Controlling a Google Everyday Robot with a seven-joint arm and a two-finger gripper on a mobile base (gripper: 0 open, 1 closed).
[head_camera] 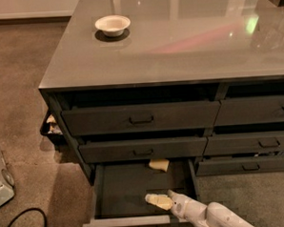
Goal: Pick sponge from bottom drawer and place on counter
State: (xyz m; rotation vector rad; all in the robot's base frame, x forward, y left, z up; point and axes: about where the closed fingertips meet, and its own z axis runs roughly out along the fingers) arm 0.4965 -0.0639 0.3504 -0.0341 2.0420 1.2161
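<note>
Gripper hung in the open bottom drawer, near end; sponge lay at its far edge, apart. The jaws were fully open. We judged it should reach farther and straddle the sponge squarely.
</note>
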